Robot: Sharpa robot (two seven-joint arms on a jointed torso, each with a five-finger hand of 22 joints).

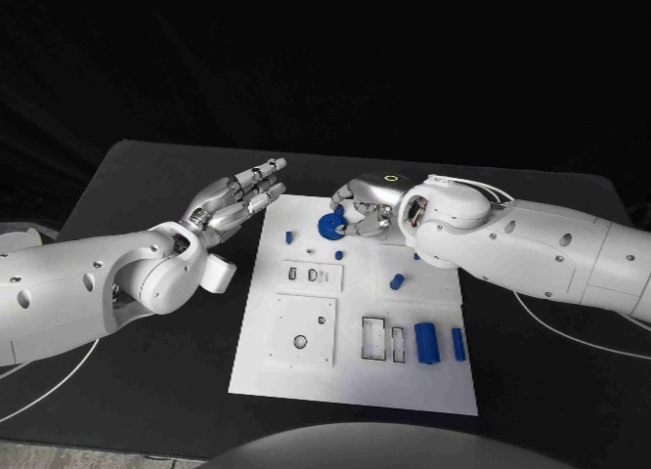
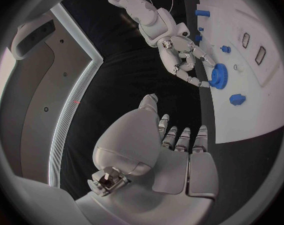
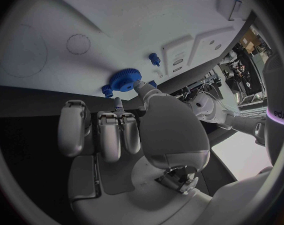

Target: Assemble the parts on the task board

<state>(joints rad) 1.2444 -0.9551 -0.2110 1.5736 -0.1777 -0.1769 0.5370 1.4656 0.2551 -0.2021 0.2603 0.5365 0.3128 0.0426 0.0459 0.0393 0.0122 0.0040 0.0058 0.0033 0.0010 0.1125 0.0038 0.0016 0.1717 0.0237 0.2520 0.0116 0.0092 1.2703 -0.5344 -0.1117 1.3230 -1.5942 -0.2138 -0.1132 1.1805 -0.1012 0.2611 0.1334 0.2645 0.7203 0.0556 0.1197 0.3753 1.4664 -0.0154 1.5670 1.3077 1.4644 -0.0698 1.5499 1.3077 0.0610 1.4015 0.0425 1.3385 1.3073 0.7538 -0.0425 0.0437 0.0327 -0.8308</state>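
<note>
Nearest me, at the near end of the task board (image 1: 357, 386), two blue cylinder parts (image 1: 428, 342) lie flat beside the rectangular slots, long axes running near-to-far along the board. Not my concern yet.

Action is at the far end. My right hand (image 1: 366, 210) has a blue gear (image 1: 330, 226) pinched between thumb and fingertips; the other fingers curl in round it. Right wrist view shows the gear (image 3: 124, 78) at my fingertips (image 3: 118, 103), low on the board surface, flat face roughly parallel to the board, so its axis points up out of the board. Can't tell whether it's already seated on a peg or just resting there. No long axis to speak of: it's a disc, teeth all round.

My left hand (image 1: 238, 198) is spread, fingers straight and apart, holding nothing, hovering just off the board's left edge near the far corner. From its wrist cam the gear (image 2: 218, 76) sits ahead of the fingers, w/ the right hand (image 2: 184, 60) wrapped on it.

Key relation: gear lies left of my right palm, between the two hands, but the right one already owns it, so the left has no reason to reach in. A small blue peg (image 1: 289, 235) stands just left of the gear, another blue piece (image 1: 396, 281) further toward me on the right. My guess: next I let go of the gear and draw my right hand away.
</note>
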